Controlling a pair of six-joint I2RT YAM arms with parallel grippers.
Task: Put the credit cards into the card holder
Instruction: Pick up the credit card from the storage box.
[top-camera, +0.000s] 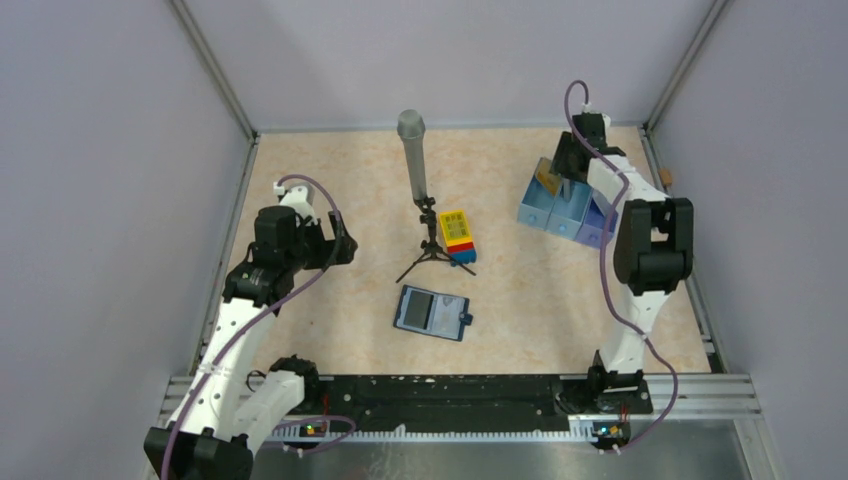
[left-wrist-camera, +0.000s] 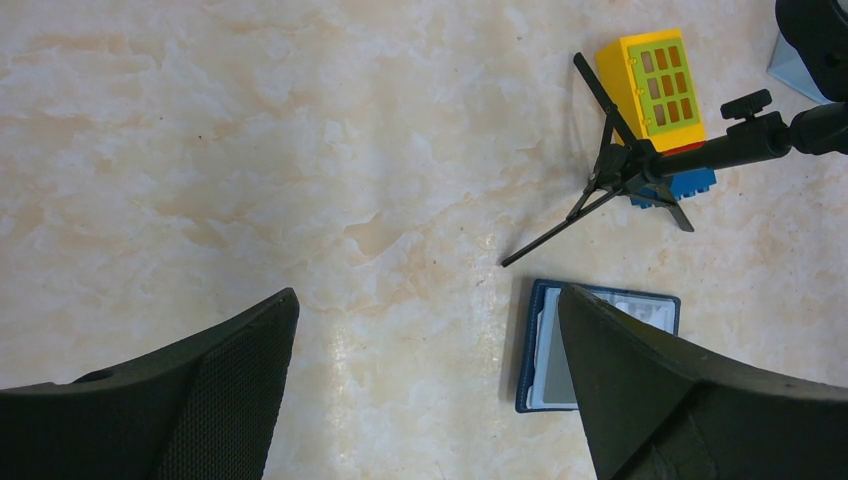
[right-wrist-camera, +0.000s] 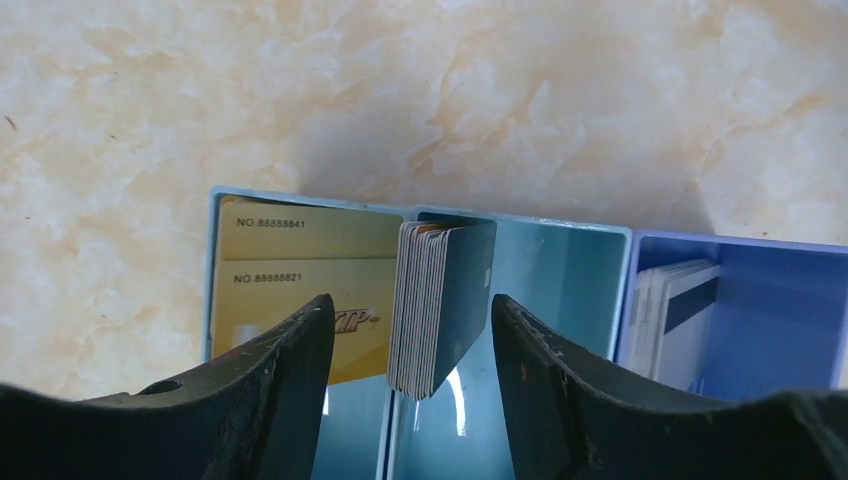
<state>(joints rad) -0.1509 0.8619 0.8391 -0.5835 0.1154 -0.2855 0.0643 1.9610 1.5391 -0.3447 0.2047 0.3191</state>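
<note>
The credit cards stand on edge in a pale blue three-compartment tray (right-wrist-camera: 520, 225): gold cards (right-wrist-camera: 300, 265) on the left, a dark stack (right-wrist-camera: 445, 300) in the middle, pale cards (right-wrist-camera: 675, 315) on the right. My right gripper (right-wrist-camera: 411, 300) hangs open over the tray (top-camera: 560, 215), its fingers either side of the dark stack and apart from it. The navy card holder (top-camera: 432, 312) lies open at the table's middle front. My left gripper (left-wrist-camera: 428, 293) is open above bare table, and its right finger covers part of the card holder (left-wrist-camera: 540, 350).
A black tripod stand (top-camera: 428, 235) with a grey upright cylinder stands mid-table. A yellow-topped toy brick block (top-camera: 458, 235) sits right beside it, also seen in the left wrist view as the block (left-wrist-camera: 650, 85). Walls close in the table's left, right and far sides.
</note>
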